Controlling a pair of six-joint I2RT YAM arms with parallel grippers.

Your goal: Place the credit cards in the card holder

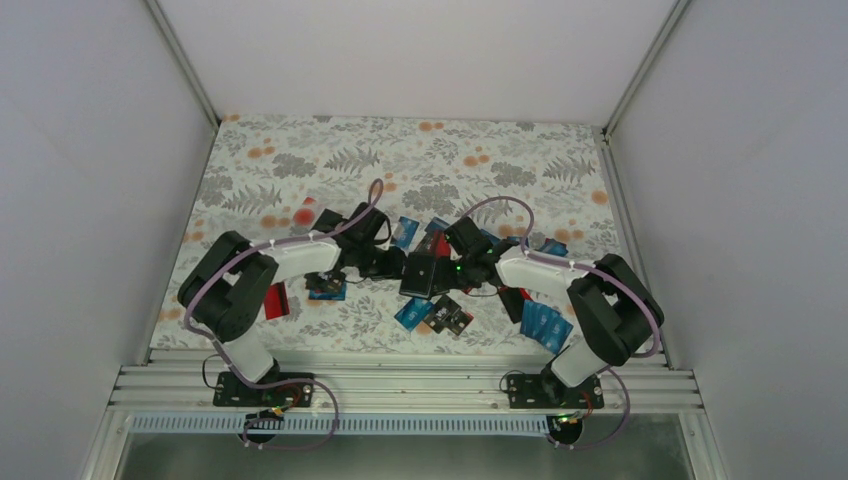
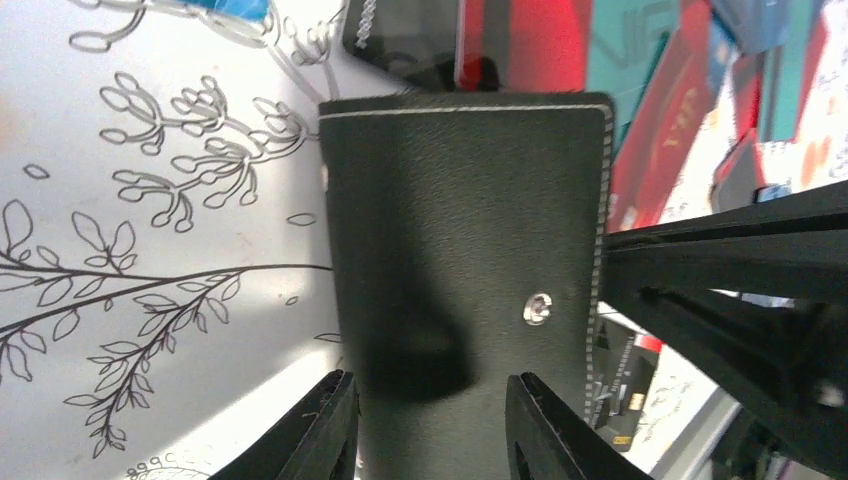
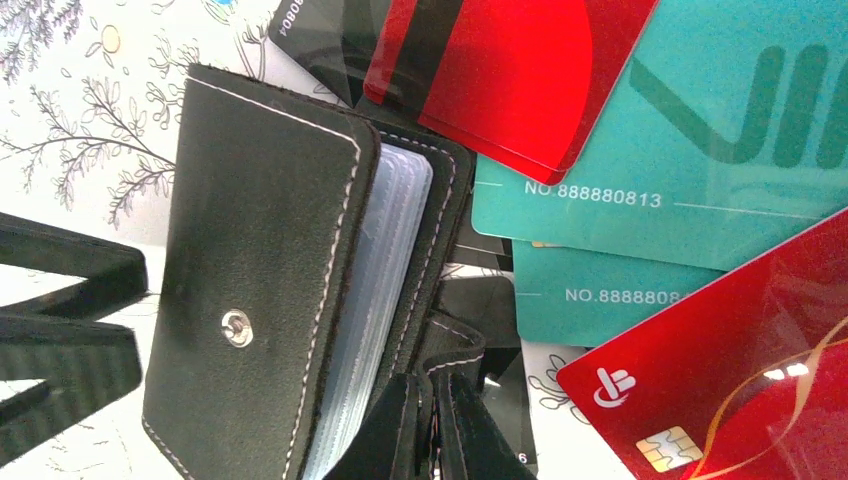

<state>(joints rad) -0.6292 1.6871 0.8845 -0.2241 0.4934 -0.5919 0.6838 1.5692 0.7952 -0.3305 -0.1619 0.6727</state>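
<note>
The black card holder (image 1: 422,273) lies at the table's middle between both grippers. In the left wrist view the card holder (image 2: 460,230) fills the centre, its snap stud (image 2: 540,308) showing. My left gripper (image 2: 430,430) is open, its jaws spread just over the holder's near end; I cannot tell if they touch it. In the right wrist view the card holder (image 3: 260,280) gapes slightly, clear sleeves (image 3: 385,300) showing. My right gripper (image 3: 435,425) is shut on the holder's black flap. Red (image 3: 500,70) and teal (image 3: 700,120) credit cards lie beside it.
More cards are scattered on the floral cloth: blue ones (image 1: 545,325) near the right arm, a red one (image 1: 277,300) by the left arm, blue and black ones (image 1: 435,315) in front of the holder. The left gripper's fingers (image 3: 60,320) show at the right wrist view's left.
</note>
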